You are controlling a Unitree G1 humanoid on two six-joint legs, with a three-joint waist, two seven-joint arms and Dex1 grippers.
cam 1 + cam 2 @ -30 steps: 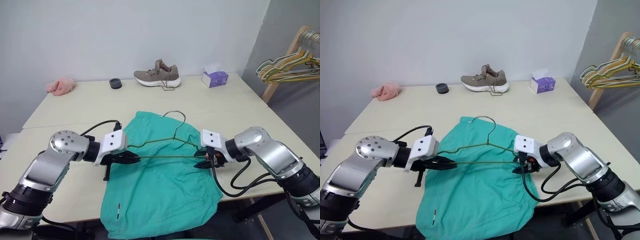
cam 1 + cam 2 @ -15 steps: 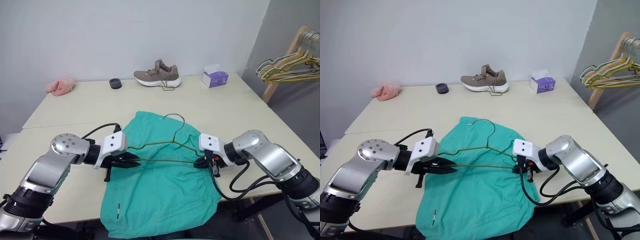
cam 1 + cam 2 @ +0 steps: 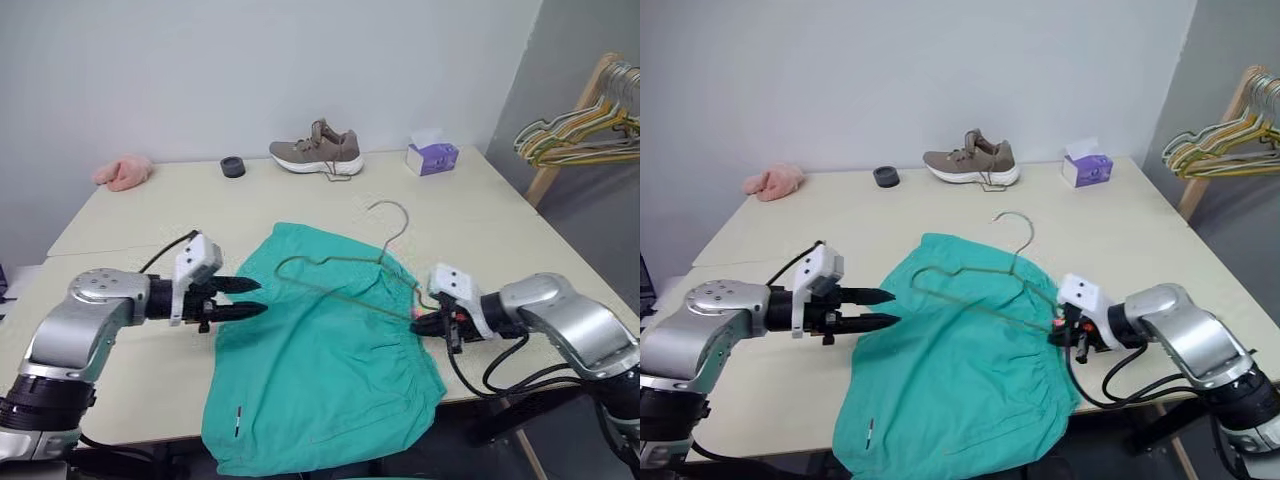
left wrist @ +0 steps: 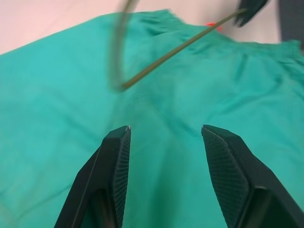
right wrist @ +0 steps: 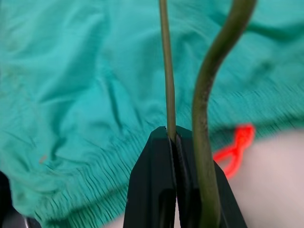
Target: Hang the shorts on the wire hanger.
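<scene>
Beige table point(image 3: 120, 225) carries the shorts point(image 3: 320, 370), spread flat at its near edge. Over the shorts, the wire hanger point(image 3: 340, 285) is pinched at one corner by the right gripper point(image 3: 428, 322), fingers together on the wire; the left gripper point(image 3: 240, 298) hangs beside the shorts, fingers apart, empty. Threading looks unstarted: next, the left likely must lift fabric for the hanger's free end
</scene>
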